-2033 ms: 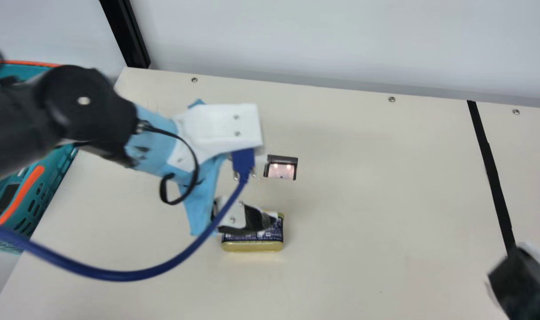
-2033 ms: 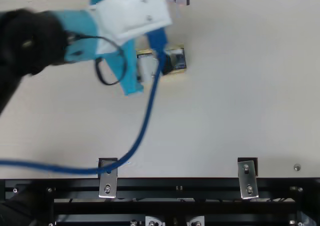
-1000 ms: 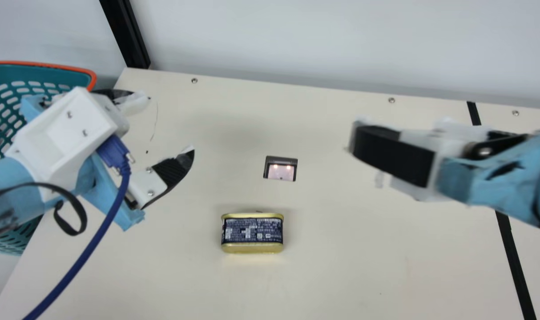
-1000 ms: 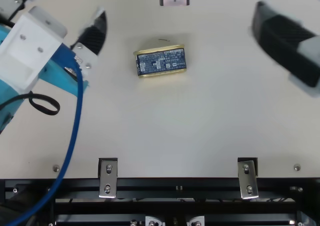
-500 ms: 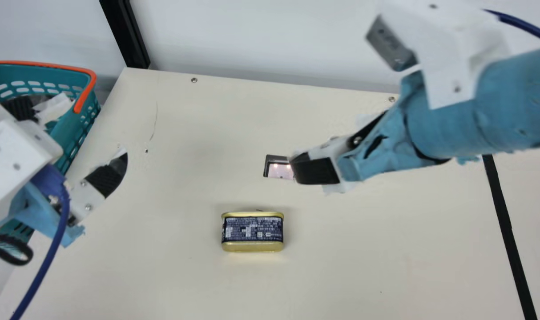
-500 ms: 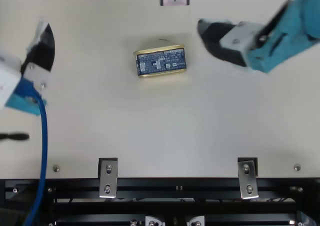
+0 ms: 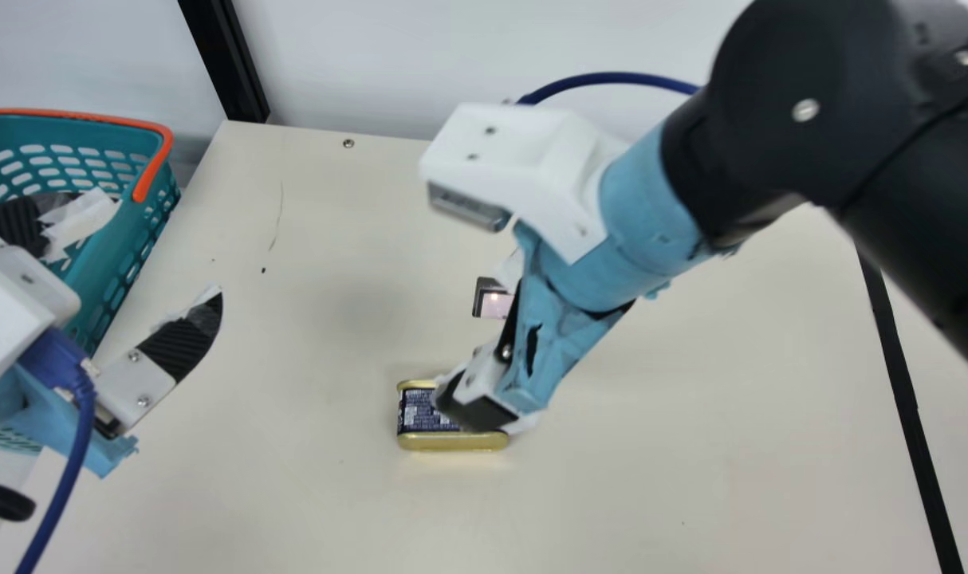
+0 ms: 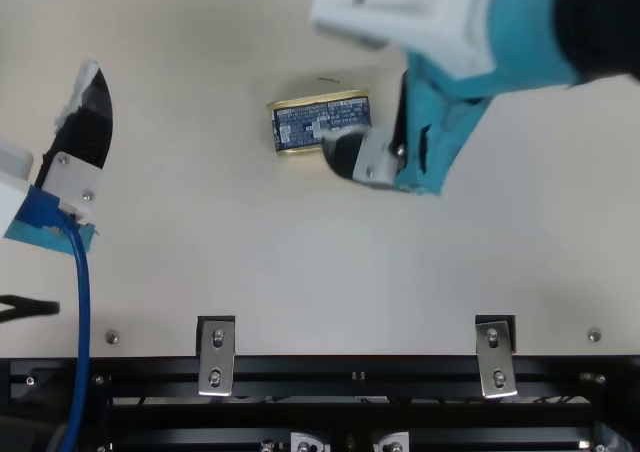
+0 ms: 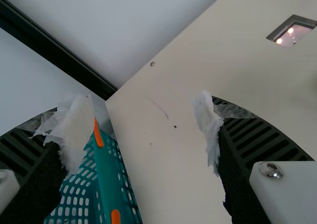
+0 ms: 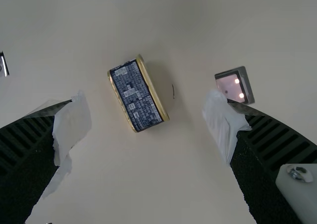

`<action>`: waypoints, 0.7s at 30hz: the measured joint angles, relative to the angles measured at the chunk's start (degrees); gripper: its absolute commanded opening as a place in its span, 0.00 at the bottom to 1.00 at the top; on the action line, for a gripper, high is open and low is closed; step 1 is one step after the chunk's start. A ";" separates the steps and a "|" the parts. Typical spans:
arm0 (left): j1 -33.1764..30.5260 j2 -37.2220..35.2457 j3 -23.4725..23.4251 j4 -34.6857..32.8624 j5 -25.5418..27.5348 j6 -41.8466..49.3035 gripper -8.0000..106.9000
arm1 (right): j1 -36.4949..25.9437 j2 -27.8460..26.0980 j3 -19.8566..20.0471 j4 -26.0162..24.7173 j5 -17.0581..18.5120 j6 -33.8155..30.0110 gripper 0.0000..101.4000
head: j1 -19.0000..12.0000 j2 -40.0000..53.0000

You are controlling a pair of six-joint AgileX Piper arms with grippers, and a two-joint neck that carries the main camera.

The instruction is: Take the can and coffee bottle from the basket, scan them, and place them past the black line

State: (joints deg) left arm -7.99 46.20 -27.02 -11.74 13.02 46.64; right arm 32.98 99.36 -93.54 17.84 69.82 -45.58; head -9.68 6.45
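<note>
R end effector point(image 7: 476, 335) (spread) nr can point(image 7: 418, 410)

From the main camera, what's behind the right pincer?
The can, partly covered by the right pincer: its left end and near gold rim show, while its upper right part is hidden.

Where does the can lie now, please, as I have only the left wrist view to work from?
Observer: In the main view, the can lies on the table, closer to the camera than the scanner.
Operator: Thank you. Could you tell me whether the right gripper is open or shut?
Observer: It is open: in the right wrist view, the right gripper has its fingers wide apart, with the can visible between them.
Operator: And could you tell me whether the can is past the black line?
Observer: It is not; the main view shows the black line well to the right of it.
</note>
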 measured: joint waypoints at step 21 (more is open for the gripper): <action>0.00 0.00 0.00 0.00 0.12 0.00 0.85 | 8.46 9.34 -1.48 -10.52 -1.08 -13.46 1.00 | 0.29 0.00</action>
State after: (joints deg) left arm -7.99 46.20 -27.02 -11.74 13.14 46.64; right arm 41.44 108.69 -95.02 7.33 68.75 -59.04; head -9.38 6.45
